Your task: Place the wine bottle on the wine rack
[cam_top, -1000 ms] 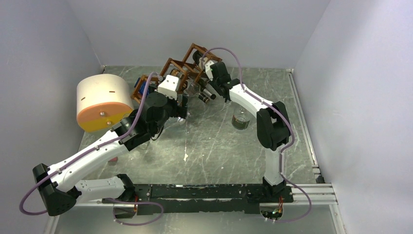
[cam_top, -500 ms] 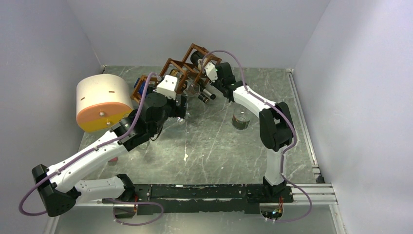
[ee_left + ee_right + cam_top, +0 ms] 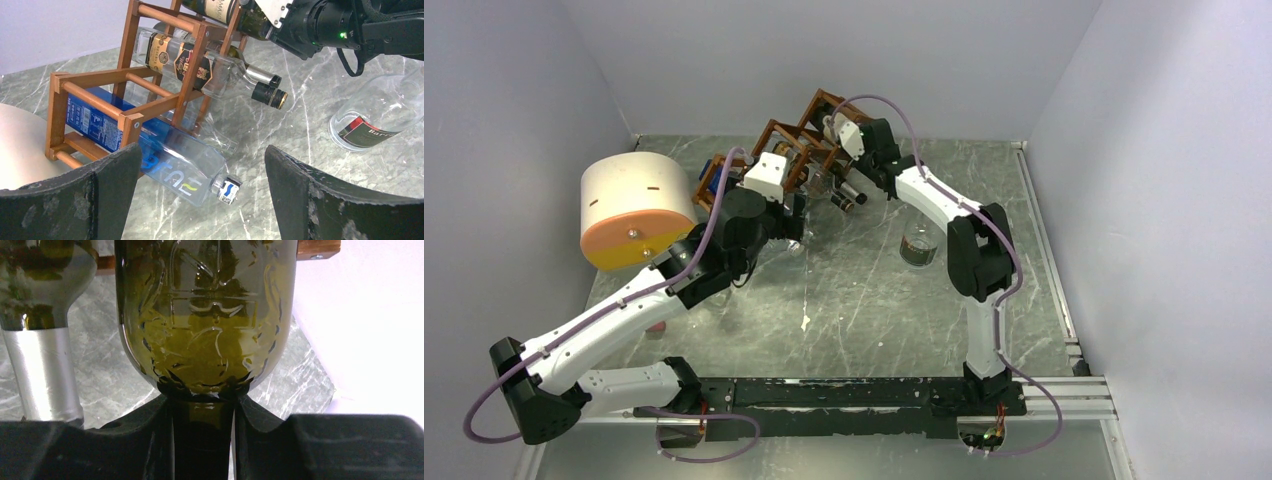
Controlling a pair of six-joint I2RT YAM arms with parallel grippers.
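The wine rack (image 3: 796, 140) is a reddish-brown wooden lattice at the back of the table, also in the left wrist view (image 3: 131, 82). My right gripper (image 3: 852, 137) is shut on the neck of the dark green wine bottle (image 3: 205, 325). The bottle's body reaches into the rack's top cell, with wood bars on either side of it. Its shoulder shows at the top of the left wrist view (image 3: 240, 15). My left gripper (image 3: 200, 195) hangs open in front of the rack's low end, its fingers (image 3: 110, 190) holding nothing.
A blue-tinted bottle (image 3: 170, 160) lies in the lowest cell. Two more bottles (image 3: 200, 60) lie in the middle cells, their necks sticking out. A clear bottle (image 3: 918, 246) stands on the table right of the rack. A cream-and-orange cylinder (image 3: 636, 210) lies at left.
My right gripper has moved a little back and left with the green bottle, towards the rack's top cell. The left arm has hardly moved.
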